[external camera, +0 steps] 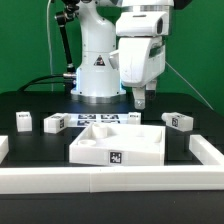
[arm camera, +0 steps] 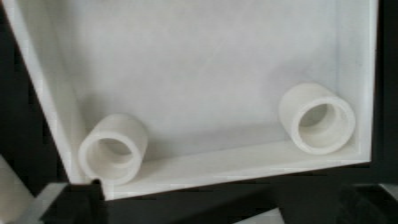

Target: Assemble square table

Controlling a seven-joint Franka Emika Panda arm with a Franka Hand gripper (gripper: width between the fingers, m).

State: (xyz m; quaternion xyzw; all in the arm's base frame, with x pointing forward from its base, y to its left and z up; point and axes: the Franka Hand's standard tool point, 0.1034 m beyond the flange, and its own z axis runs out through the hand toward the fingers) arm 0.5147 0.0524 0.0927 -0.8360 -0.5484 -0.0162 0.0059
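The square table top (external camera: 118,143) is a white tray with a raised rim and a tag on its front wall, lying in the middle of the black table. In the wrist view its inside (arm camera: 196,70) shows two round leg sockets (arm camera: 116,150) (arm camera: 320,118). White tagged leg blocks lie around it: two at the exterior view's left (external camera: 23,121) (external camera: 54,122), one behind the top (external camera: 135,116), one at the right (external camera: 177,120). My gripper (external camera: 140,98) hangs above the top's far right corner, open and empty. In the wrist view (arm camera: 205,198) both dark fingers show.
The marker board (external camera: 92,120) lies flat behind the table top, in front of the robot base (external camera: 98,70). Long white border rails run along the front (external camera: 110,182), the left (external camera: 3,148) and the right (external camera: 207,152).
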